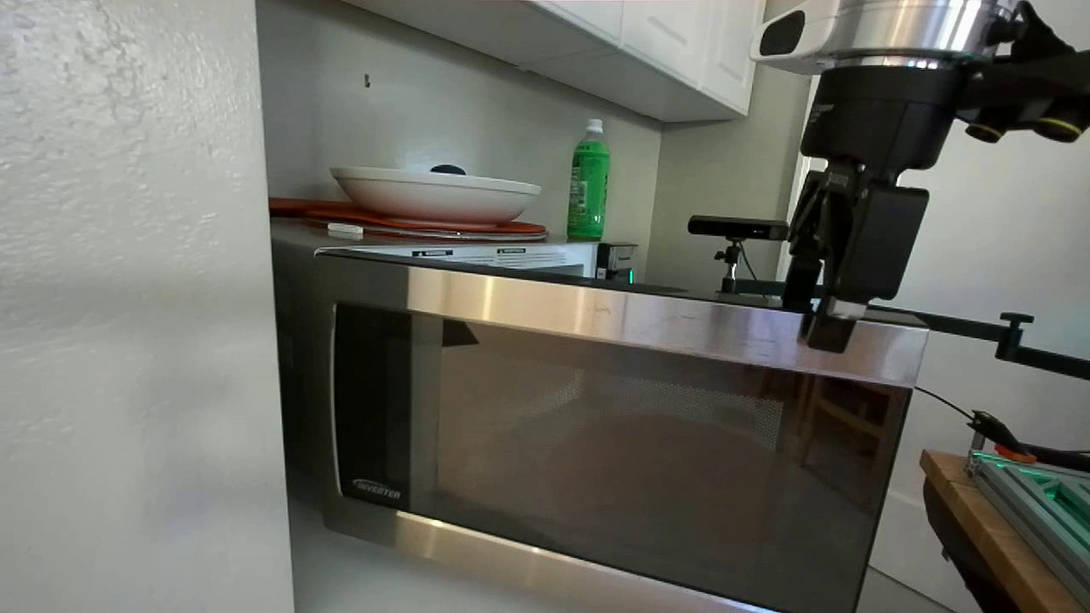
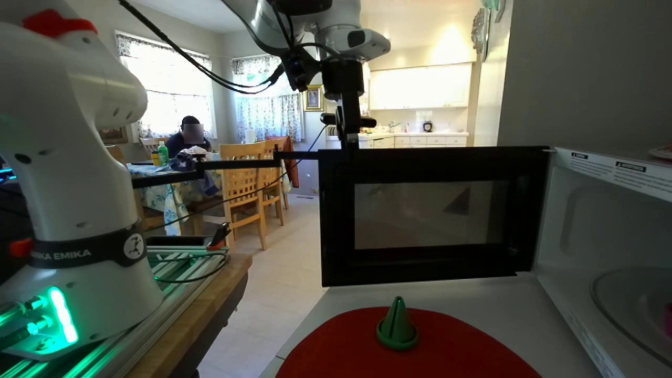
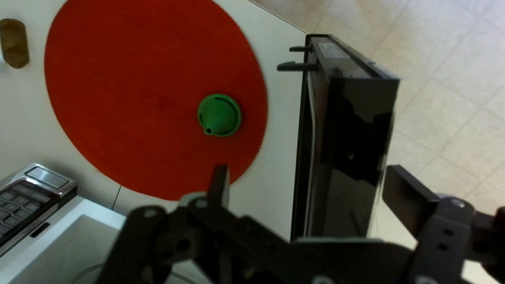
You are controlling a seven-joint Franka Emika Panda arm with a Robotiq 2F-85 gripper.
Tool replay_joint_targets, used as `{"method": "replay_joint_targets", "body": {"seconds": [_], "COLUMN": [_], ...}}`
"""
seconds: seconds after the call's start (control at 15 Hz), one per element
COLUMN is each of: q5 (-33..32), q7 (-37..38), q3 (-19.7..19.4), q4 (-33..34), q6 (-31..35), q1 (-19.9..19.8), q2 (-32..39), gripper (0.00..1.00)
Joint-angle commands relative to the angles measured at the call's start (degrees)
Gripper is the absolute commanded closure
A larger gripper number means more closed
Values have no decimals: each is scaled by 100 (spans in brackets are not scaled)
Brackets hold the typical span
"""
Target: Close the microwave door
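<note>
The microwave door (image 1: 596, 443) stands swung open, its steel and dark glass outer face toward the camera in an exterior view. Its black inner side (image 2: 436, 163) shows in an exterior view, and its top edge (image 3: 347, 118) in the wrist view. The microwave (image 2: 583, 220) is at the right there, its white cavity exposed. My gripper (image 3: 307, 171) is open over the door's top edge near the free end, also seen in both exterior views (image 1: 816, 319) (image 2: 348, 142). One finger is on the inner side, the other close by the outer face. I cannot tell whether either touches.
A red round mat (image 3: 150, 98) with a green cone-shaped thing (image 3: 219, 115) lies on the white counter in front of the cavity. A bowl (image 1: 434, 194) and a green bottle (image 1: 589, 183) stand on top of the microwave. A camera on a black bar (image 1: 737, 228) is behind the door.
</note>
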Motion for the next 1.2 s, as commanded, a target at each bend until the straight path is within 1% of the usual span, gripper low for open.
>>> {"method": "replay_joint_targets", "body": {"seconds": [0.0,0.47,1.13], "q5": [-303,-634,-1421], "q7": [216,314,621], "q3": [-45,-311,-584], "q4": [21,-14,124], "q6": [-52,-61,32], "q1": [-134,-572,-1206], "q2": [-12,37,398], "gripper": [0,0,0]}}
